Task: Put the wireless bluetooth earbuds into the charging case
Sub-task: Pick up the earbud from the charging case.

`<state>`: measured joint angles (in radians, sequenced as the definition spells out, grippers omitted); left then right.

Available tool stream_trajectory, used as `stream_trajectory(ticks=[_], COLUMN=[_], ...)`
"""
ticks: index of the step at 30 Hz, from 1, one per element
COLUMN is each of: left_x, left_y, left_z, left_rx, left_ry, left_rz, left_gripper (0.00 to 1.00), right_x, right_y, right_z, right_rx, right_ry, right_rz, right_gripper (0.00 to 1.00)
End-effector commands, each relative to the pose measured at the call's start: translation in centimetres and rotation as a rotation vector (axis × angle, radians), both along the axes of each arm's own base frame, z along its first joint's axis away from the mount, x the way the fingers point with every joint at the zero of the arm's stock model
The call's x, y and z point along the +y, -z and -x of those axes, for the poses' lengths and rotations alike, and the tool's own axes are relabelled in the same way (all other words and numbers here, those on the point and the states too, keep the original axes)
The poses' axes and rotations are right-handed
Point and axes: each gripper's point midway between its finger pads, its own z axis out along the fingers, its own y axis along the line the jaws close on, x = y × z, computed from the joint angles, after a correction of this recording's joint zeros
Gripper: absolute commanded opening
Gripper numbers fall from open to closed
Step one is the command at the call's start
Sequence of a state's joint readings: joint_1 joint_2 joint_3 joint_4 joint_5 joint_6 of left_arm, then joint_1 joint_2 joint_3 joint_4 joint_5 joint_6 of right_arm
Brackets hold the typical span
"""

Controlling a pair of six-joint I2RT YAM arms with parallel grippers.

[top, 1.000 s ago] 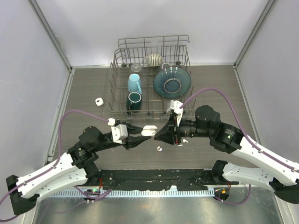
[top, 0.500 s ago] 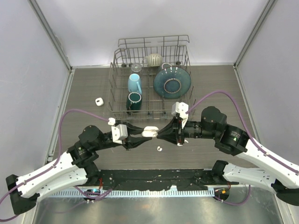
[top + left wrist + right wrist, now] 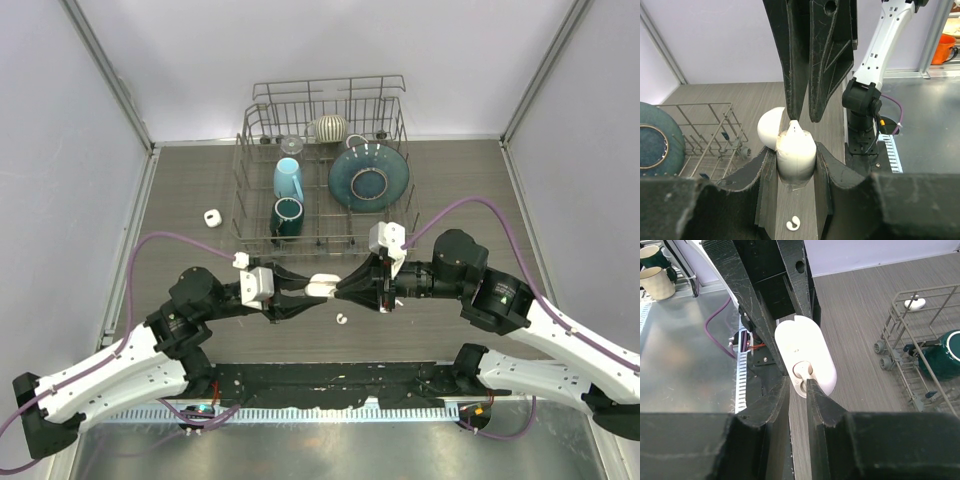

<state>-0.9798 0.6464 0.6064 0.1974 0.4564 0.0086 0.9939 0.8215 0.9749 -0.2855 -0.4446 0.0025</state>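
The white charging case point(image 3: 321, 283) hangs above the table with its lid point(image 3: 771, 127) swung open, and my left gripper point(image 3: 796, 161) is shut on its body point(image 3: 796, 150). My right gripper point(image 3: 339, 289) meets it from the right. In the right wrist view its narrow jaws point(image 3: 797, 382) are parted at a white earbud point(image 3: 802, 370) that sits in a socket of the case point(image 3: 815, 347). A loose earbud point(image 3: 342, 320) lies on the table below the case, and shows between the left fingers point(image 3: 793, 223). Another small white piece point(image 3: 397, 300) lies under the right wrist.
A wire dish rack point(image 3: 243, 160) stands behind the grippers, holding a light blue mug point(image 3: 288, 178), a dark green mug point(image 3: 287, 216) and a dark blue plate point(image 3: 368, 176). A small white object point(image 3: 212, 218) lies on the table left of the rack.
My right gripper has turned a little, with its tips still at the open case. The left gripper and case have held still.
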Motion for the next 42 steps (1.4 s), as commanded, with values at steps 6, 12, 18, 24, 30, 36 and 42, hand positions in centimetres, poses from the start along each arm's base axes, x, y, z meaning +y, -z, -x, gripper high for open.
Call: stream_trajectory(ticks=[6, 12, 18, 24, 30, 36, 42], left_x=[0.1, 0.1, -0.1, 0.0, 0.1, 0.1, 0.2], left_y=[-4.1, -4.8, -4.9, -5.3, -5.7, -6.0, -6.0], left_z=[1.3, 1.6, 1.6, 1.9, 2.1, 2.3, 2.4], left_rx=[-0.074, -0.068, -0.062, -0.07, -0.073, -0.079, -0.079], left_ry=[0.066, 0.081, 0.09, 0.1, 0.108, 0.118, 0.12], left_rz=[0.089, 0.121, 0.128, 0.139, 0.153, 0.163, 0.164], left_gripper=[0.0, 0.0, 0.0, 0.0, 0.0, 0.0, 0.0], right_x=[0.7, 1.1, 1.1, 1.3, 1.4, 2.1, 2.2], right_y=[-0.5, 0.2, 0.5, 1.2, 2.1, 3.3, 3.9], right_z=[-0.5, -0.4, -0.9, -1.2, -2.2, -2.3, -2.7], right_rx=[-0.053, -0.042, -0.061, -0.071, -0.11, -0.145, -0.159], right_ry=[-0.004, -0.011, 0.008, 0.019, 0.085, 0.103, 0.125], right_rz=[-0.01, 0.017, 0.048, 0.091, 0.136, 0.187, 0.212], right_gripper=[0.26, 0.3, 0.38, 0.41, 0.42, 0.41, 0.29])
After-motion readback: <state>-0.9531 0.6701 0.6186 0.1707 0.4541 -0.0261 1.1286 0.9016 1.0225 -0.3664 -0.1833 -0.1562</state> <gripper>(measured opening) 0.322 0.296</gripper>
